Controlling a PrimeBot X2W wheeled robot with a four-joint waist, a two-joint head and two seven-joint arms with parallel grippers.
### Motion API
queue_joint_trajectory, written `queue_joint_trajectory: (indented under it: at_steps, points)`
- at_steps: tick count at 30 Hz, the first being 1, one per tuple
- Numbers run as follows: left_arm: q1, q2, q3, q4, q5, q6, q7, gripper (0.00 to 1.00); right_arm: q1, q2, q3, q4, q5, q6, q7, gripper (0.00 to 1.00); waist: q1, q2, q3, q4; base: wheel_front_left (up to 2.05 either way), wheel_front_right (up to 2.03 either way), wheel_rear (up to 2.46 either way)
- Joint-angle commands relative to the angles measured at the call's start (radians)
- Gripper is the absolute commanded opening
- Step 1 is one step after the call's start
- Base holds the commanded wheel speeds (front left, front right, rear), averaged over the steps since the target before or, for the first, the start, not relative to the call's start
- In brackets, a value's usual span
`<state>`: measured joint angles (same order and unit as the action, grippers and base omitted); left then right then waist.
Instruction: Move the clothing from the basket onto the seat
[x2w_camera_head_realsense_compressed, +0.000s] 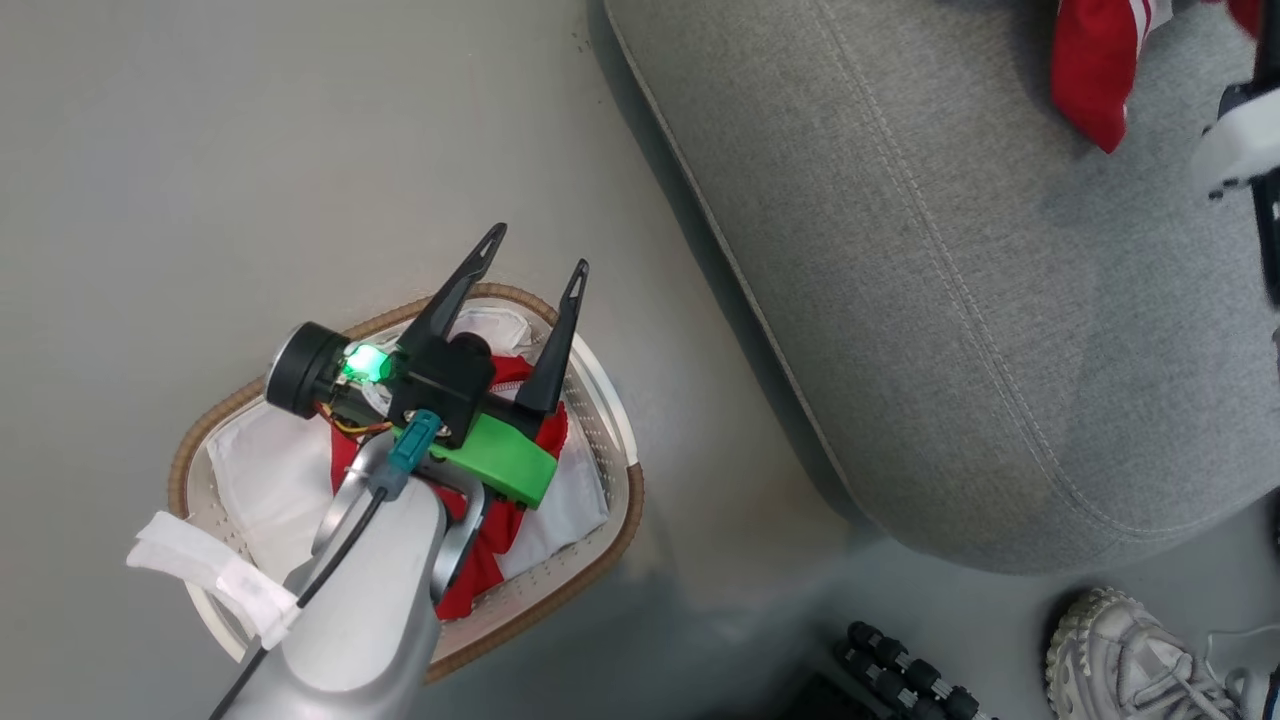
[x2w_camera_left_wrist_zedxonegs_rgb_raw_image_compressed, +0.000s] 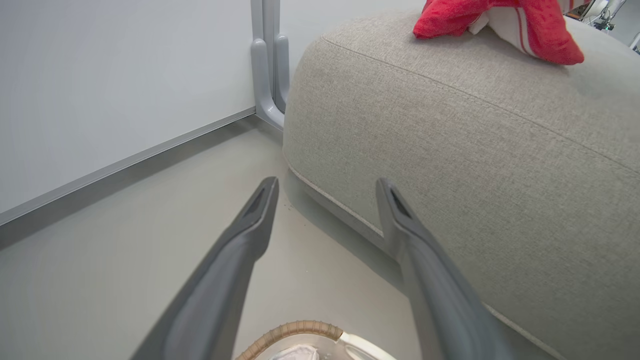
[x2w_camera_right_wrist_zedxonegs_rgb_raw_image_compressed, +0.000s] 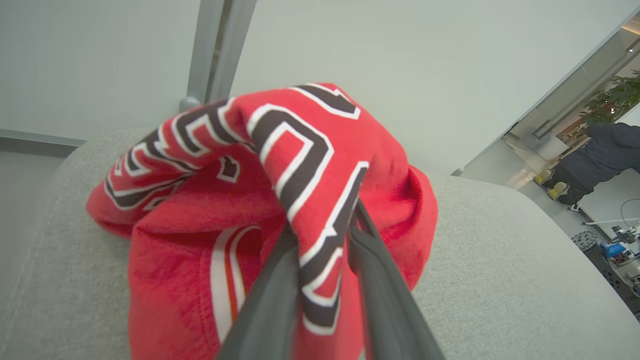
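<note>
One red garment (x2w_camera_head_realsense_compressed: 480, 560) lies in the basket (x2w_camera_head_realsense_compressed: 630, 510) below the open left end effector (x2w_camera_head_realsense_compressed: 538, 248); right end effector (x2w_camera_right_wrist_zedxonegs_rgb_raw_image_compressed: 324, 225) straddles the jersey (x2w_camera_right_wrist_zedxonegs_rgb_raw_image_compressed: 280, 145), grip unclear.

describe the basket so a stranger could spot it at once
Find the big grey seat; the basket sits on the floor off its rounded corner. It is oval, white and perforated, with red clothing inside. Its brown woven-look rim sets it apart from the pale sneaker nearby.

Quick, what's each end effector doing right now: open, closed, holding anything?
Left end effector: open, empty.
Right end effector: opening, the red jersey still between its fingers.
</note>
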<state>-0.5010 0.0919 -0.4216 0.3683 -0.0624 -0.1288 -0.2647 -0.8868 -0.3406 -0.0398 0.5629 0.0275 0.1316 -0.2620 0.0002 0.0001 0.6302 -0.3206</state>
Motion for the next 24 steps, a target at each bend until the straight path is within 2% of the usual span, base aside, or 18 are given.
queue_joint_trajectory:
  at_steps: [1,2,6,11,16,24]
  points:
    - [0.007,0.011,0.011,0.004,0.004,0.004,0.001,1.00,0.039,0.004,-0.009,0.018,-0.007,-0.002,-0.004,0.97,-0.0002,-0.0001,0.006,0.012,0.00,0.00,0.00]
    - [0.014,0.012,0.020,0.005,0.004,0.006,0.001,1.00,0.061,0.016,-0.021,0.027,-0.003,-0.002,-0.004,1.00,-0.0002,-0.0001,0.000,0.010,0.00,0.00,0.00]
    - [0.036,0.017,0.052,0.009,0.001,0.013,0.001,1.00,0.150,0.054,-0.073,0.027,0.008,-0.002,-0.004,1.00,-0.0002,-0.0001,-0.027,0.001,0.00,0.00,0.00]
    - [0.070,0.013,0.087,0.010,0.003,0.024,0.001,1.00,0.270,0.084,-0.085,-0.001,0.028,-0.002,-0.004,1.00,-0.0002,-0.0001,-0.079,0.003,0.00,0.00,0.00]
    - [0.114,0.003,0.137,0.004,-0.010,0.037,0.001,1.00,0.375,0.108,-0.040,-0.052,0.054,-0.002,-0.004,1.00,-0.0002,-0.0001,-0.137,0.021,0.00,0.00,0.00]
    - [0.198,-0.017,0.224,-0.012,-0.028,0.060,0.001,1.00,0.442,0.152,0.076,-0.157,0.098,-0.002,-0.004,1.00,-0.0002,-0.0001,-0.241,0.080,0.00,0.00,0.00]
